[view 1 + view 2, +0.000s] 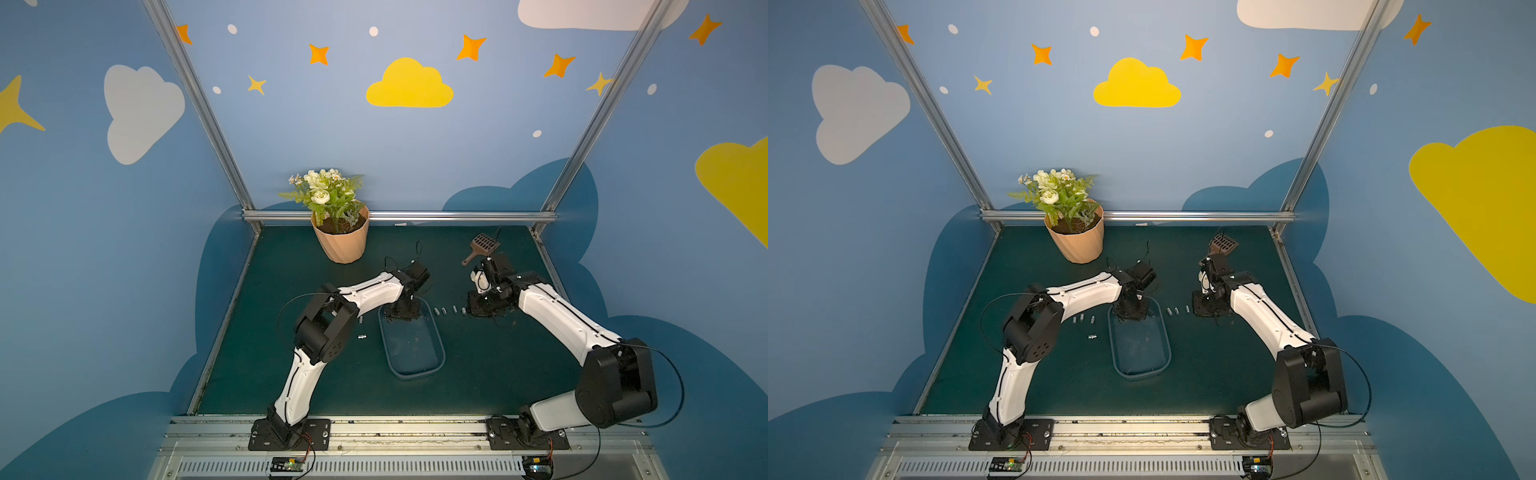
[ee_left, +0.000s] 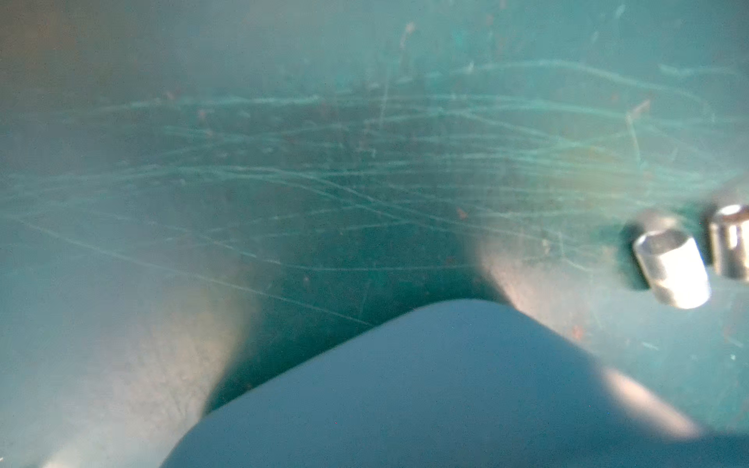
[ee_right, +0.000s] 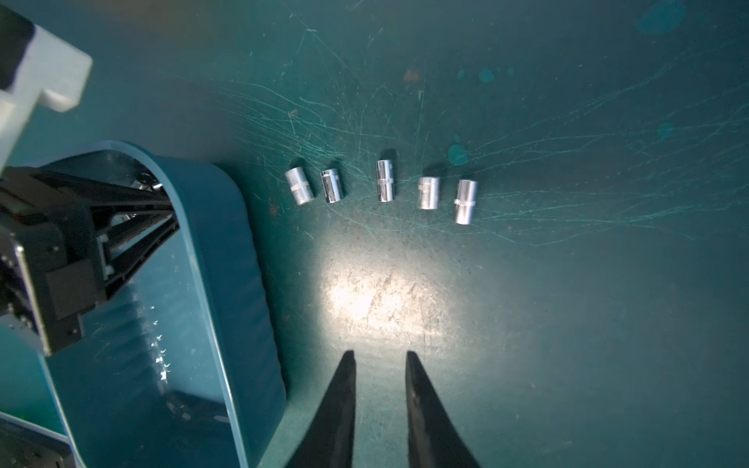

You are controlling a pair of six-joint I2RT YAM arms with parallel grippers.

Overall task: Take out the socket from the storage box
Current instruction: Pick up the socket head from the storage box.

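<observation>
**Task item.** One socket point(image 3: 148, 184) shows as a bright glint inside the box point(image 3: 227, 243), at its far end, close to the end wall. Only part of it is visible, so its long axis cannot be determined.

**Left gripper** point(image 3: 172, 212). It is lowered into the far end of the box, with its fingers converging toward that same spot. The glint sits right at the fingertips, partly masked by one finger. It cannot be told whether the socket lies between the fingers or just beside them. Nor can it be told whether the jaws have closed on it. The left wrist view cannot settle either point, as the box wall hides the fingertips.

**Right gripper** point(image 3: 380, 353). It is outside the box, to its right, above the bare mat point(image 3: 567, 283). The fingers are slightly parted, with nothing in the narrow gap.

**Other items.** A row of five sockets point(image 3: 385, 180) lies on the mat between the box and the right gripper. Loose sockets point(image 1: 1084, 319) lie on the mat left of the box.

**Assessment.** The left arm is much the nearer and is the one placed to extract. If the socket is seated between the fingers, a straight lift over the rim should do. If it lies beside them, the gripper must first shift toward the end wall. The tight corner and smooth round steel make a slip likely.
</observation>
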